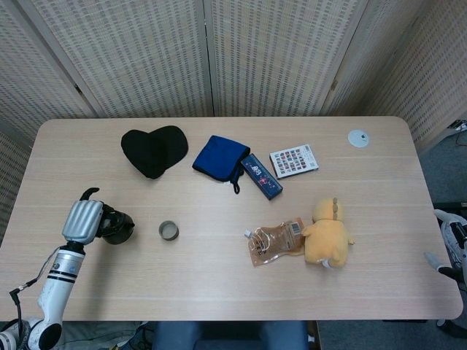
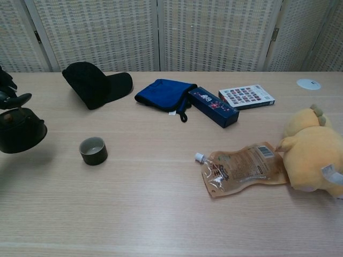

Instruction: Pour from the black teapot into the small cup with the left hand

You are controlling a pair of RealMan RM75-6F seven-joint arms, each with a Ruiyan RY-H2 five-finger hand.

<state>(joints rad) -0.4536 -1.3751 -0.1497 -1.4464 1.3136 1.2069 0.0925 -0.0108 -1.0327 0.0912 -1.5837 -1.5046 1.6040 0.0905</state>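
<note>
My left hand [image 1: 82, 219] holds the black teapot [image 1: 117, 227] at the table's left side, lifted a little above the wood. In the chest view the black teapot [image 2: 21, 135] hangs at the left edge with a shadow beneath it, and only dark fingertips [image 2: 10, 96] of that hand show above it. The small cup [image 1: 168, 230] stands upright to the right of the pot, apart from it; the small cup [image 2: 93, 150] looks empty. My right hand [image 1: 452, 248] sits off the table's right edge, its fingers spread open and empty.
A black cap [image 1: 154, 150], a blue cloth [image 1: 220, 158], a dark blue box [image 1: 261, 176] and a colour-swatch card [image 1: 294, 160] lie along the back. A drink pouch [image 1: 275, 241] and yellow plush toy [image 1: 327, 233] lie right of centre. A white disc [image 1: 357, 138] lies far right.
</note>
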